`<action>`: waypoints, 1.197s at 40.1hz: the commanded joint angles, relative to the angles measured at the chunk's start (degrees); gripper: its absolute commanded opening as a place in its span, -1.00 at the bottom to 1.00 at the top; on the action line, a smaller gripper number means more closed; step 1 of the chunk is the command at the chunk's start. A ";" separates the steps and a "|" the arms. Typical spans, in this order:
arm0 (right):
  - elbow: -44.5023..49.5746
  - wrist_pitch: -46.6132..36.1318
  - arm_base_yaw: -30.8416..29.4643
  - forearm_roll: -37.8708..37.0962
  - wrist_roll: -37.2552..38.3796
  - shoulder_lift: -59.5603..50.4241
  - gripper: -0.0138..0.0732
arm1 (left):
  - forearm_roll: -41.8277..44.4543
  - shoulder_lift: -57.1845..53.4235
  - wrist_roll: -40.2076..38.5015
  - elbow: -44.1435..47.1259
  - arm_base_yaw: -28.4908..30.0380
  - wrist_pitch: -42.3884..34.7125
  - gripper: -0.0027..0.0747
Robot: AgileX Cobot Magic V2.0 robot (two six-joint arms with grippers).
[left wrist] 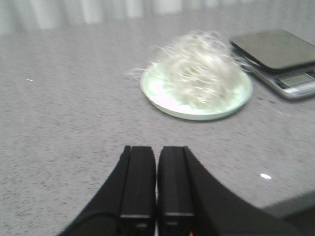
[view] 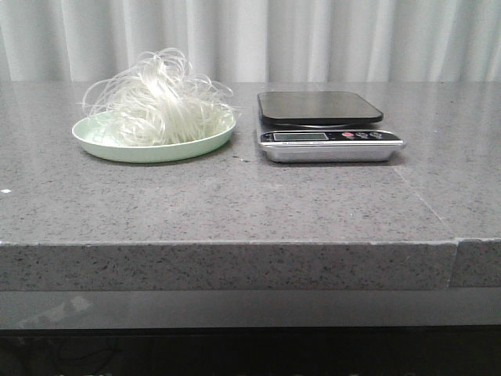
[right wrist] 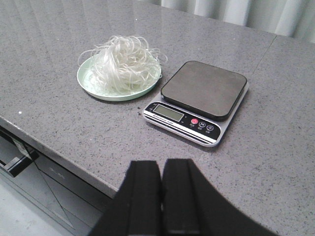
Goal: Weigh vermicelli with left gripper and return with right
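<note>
The vermicelli (view: 160, 98) is a fluffy nest of thin white strands heaped on a pale green plate (view: 102, 143) at the left of the grey table. It also shows in the left wrist view (left wrist: 197, 69) and the right wrist view (right wrist: 123, 61). A kitchen scale (view: 321, 110) with a dark pan stands just right of the plate, its pan bare. My left gripper (left wrist: 157, 150) is shut and empty, well short of the plate. My right gripper (right wrist: 162, 164) is shut and empty, above the table's front edge, short of the scale (right wrist: 204, 88). Neither gripper shows in the front view.
The grey stone table (view: 250, 204) has a seam (view: 455, 258) near its front right corner. A pale curtain (view: 313, 39) hangs behind the table. A dark cabinet front (right wrist: 29, 182) lies below the table's edge in the right wrist view.
</note>
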 commanded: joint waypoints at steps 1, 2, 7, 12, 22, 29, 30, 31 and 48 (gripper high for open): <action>-1.21 -3.88 -0.28 -0.46 0.01 0.28 -0.32 | 0.09 -5.11 -0.19 6.73 3.84 -14.13 -0.53; -1.21 -3.88 -0.28 -0.46 0.01 0.28 -0.32 | 0.09 -6.73 -0.19 8.29 4.76 -15.56 -0.53; -1.21 -3.88 -0.28 -0.46 0.01 0.28 -0.32 | -0.62 -13.29 -0.19 16.38 8.42 -22.01 -0.53; -1.21 -3.88 -0.28 -0.46 0.01 0.28 -0.32 | -2.64 -17.65 -0.19 20.92 11.89 -23.29 -0.53; -1.21 -3.72 -0.28 -0.46 0.01 0.28 -0.32 | -2.90 -19.44 -0.19 25.15 14.79 -27.82 -0.53; -1.21 -3.55 -0.28 -0.46 0.01 0.28 -0.32 | -2.90 -19.44 -0.19 25.27 14.79 -27.71 -0.53; -1.21 -3.55 -0.28 -0.46 0.01 0.28 -0.32 | -2.90 -19.44 -0.19 25.27 14.79 -27.71 -0.53; -1.21 -3.55 -0.28 -0.46 0.01 0.28 -0.32 | -2.90 -19.44 -0.19 25.27 14.79 -27.71 -0.53; -1.21 -3.51 -0.28 -0.46 0.01 0.28 -0.32 | -2.90 -19.44 -0.19 25.27 14.79 -27.71 -0.53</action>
